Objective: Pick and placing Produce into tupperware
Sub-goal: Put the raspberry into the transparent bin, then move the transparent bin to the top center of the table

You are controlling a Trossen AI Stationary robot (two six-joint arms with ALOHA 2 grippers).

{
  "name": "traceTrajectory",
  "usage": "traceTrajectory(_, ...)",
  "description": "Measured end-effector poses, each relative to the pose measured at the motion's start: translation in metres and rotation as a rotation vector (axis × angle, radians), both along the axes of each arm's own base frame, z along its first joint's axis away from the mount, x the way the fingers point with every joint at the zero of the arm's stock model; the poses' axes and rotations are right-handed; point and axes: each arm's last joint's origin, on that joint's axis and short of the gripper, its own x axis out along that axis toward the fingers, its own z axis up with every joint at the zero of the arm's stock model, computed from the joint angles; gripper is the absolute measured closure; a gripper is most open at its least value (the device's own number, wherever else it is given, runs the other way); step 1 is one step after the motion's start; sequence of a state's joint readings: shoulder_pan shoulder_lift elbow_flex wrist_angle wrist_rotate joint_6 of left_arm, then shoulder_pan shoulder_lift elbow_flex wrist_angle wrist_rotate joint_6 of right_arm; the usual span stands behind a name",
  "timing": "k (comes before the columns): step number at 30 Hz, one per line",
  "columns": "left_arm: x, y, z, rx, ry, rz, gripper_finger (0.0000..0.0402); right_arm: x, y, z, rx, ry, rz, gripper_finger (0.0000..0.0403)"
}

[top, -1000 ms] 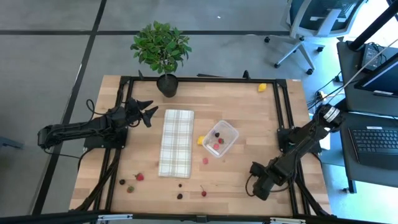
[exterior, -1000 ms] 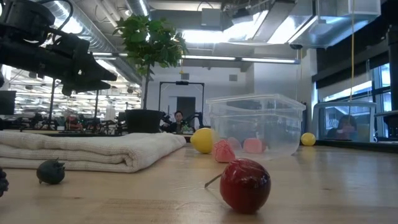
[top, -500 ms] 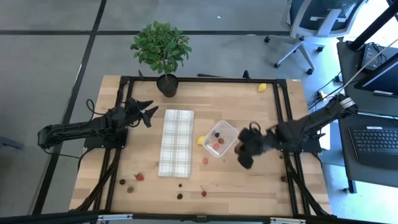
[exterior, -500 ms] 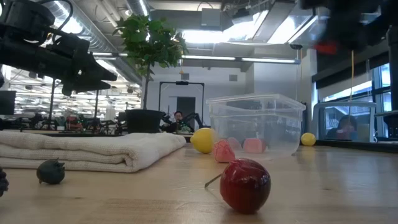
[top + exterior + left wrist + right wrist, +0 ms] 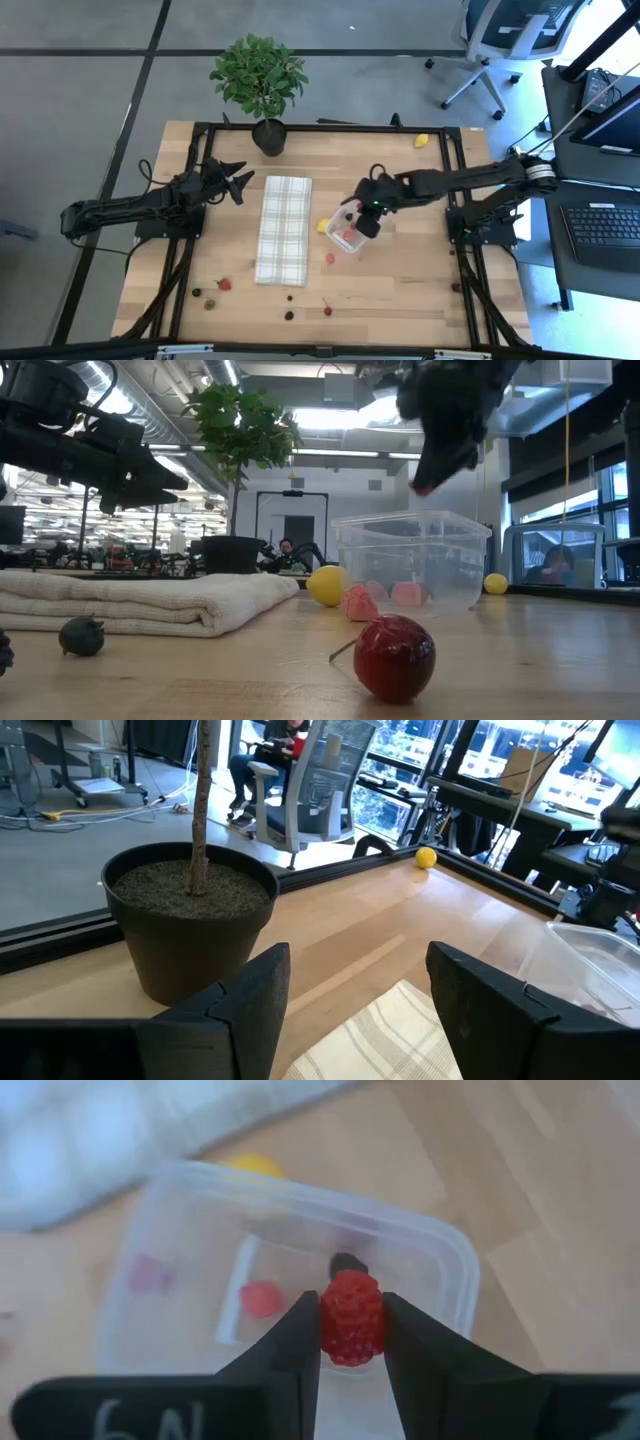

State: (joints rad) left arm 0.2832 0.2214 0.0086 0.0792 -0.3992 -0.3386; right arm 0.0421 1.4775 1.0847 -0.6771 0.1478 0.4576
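A: What do the arms look like?

B: Both are dark, near black, built of slim tubes with thicker joint blocks. The left arm [image 5: 130,210] ends in a pincer [image 5: 238,181] with two pointed, wedge-like fingers.

A: And up close?

B: The left fingers [image 5: 250,1000] are matte black, broad and angular. The right pincer [image 5: 350,1342] has smooth black fingers too, and a black plate below them bears pale handwritten marks.

A: Any cables?

B: A dark cable loops near the left arm's base.

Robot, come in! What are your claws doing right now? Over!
Right gripper shut on bumpy red raspberry piece, above small clear plastic container. Left gripper open, waiting beside checked cloth. Nothing in the way.
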Motion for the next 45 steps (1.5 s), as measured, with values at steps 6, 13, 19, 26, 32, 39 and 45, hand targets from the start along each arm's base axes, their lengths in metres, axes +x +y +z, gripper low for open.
traceTrajectory(6, 0.0, 0.0, 0.0, 0.0, 0.0, 0.0, 0.0174, 0.016, -0.01, -0.032, 0.005, 0.101, 0.018, 0.0311)
traceTrajectory(13, 0.0, 0.0, 0.0, 0.001, 0.0, 0.0, 0.0174, 0.025, -0.016, -0.055, 0.025, 0.168, 0.01, 0.0311)
traceTrajectory(19, 0.0, 0.0, 0.0, 0.006, 0.005, -0.001, 0.0174, 0.027, -0.018, -0.063, 0.025, 0.199, 0.012, 0.0306)
traceTrajectory(26, 0.0, 0.0, 0.0, 0.006, 0.006, -0.001, 0.0174, 0.028, -0.02, -0.064, 0.019, 0.202, 0.022, 0.0285)
traceTrajectory(32, 0.0, 0.0, 0.0, 0.007, 0.006, -0.001, 0.0174, 0.027, -0.02, -0.064, 0.032, 0.202, -0.006, 0.0268)
traceTrajectory(39, 0.0, 0.0, 0.0, 0.007, 0.006, -0.001, 0.0174, 0.028, -0.019, -0.058, 0.029, 0.226, 0.049, 0.0226)
traceTrajectory(45, 0.0, 0.0, 0.0, 0.007, 0.006, -0.001, 0.0174, 0.046, -0.019, -0.006, 0.005, 0.18, 0.098, 0.0202)
